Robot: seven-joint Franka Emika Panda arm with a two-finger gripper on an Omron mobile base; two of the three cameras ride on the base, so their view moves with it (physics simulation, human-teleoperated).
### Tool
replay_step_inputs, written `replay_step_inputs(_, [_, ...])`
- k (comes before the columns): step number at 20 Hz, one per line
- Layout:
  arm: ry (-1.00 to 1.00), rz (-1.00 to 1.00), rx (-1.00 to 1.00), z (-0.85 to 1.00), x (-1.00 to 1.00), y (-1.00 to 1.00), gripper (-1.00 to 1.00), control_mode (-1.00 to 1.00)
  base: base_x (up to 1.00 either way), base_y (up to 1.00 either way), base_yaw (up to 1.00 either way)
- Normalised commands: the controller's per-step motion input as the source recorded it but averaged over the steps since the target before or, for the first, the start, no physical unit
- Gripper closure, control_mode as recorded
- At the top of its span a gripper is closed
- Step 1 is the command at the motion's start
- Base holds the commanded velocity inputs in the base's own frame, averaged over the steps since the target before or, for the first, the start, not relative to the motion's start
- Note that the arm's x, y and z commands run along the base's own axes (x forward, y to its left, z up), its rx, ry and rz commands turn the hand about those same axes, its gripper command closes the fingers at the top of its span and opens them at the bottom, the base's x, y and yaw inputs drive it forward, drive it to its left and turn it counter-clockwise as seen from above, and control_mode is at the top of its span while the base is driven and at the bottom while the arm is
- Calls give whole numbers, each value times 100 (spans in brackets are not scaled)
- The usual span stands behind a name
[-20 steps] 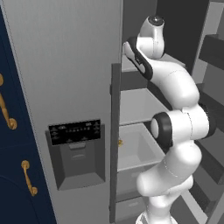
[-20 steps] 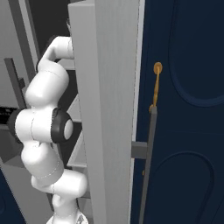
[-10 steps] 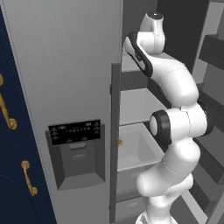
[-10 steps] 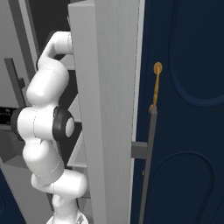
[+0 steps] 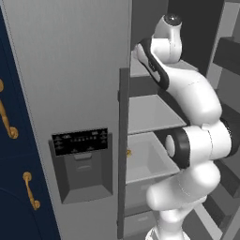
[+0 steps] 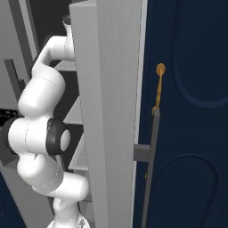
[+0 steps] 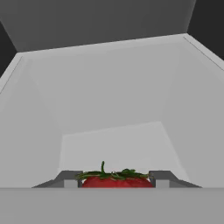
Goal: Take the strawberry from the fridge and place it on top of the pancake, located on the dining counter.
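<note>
The strawberry point(image 7: 114, 181), red with a green leafy cap, is held above a pale grey shelf point(image 7: 113, 109) inside the fridge point(image 5: 70, 70). My gripper point(image 7: 116, 183) is shut on the strawberry, with one dark fingertip point(image 7: 72, 179) pressed against each side of it. In the left base view my arm point(image 5: 187, 93) reaches up into the open right half of the fridge at an upper shelf. The fridge's open door point(image 6: 111, 111) stands edge-on in the right base view. The pancake and the dining counter are out of view.
Navy cabinets with gold handles flank the fridge point(image 5: 9, 126) point(image 6: 158, 89). The closed left door carries a black dispenser recess point(image 5: 84, 164). A pale drawer point(image 5: 150, 159) sits below the shelves, and door racks point(image 5: 229, 56) line the right side.
The elbow of the arm has sunk slightly and drawn back a little. The base views have not shifted.
</note>
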Motion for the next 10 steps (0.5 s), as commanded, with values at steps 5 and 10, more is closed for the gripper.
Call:
replay_step_inputs(5, [-15,0,0,8,-60,1,100,-100,0,0,0])
replay_step_inputs(10, [-2,-1,0,14,-100,0,100,-100,0,0,0])
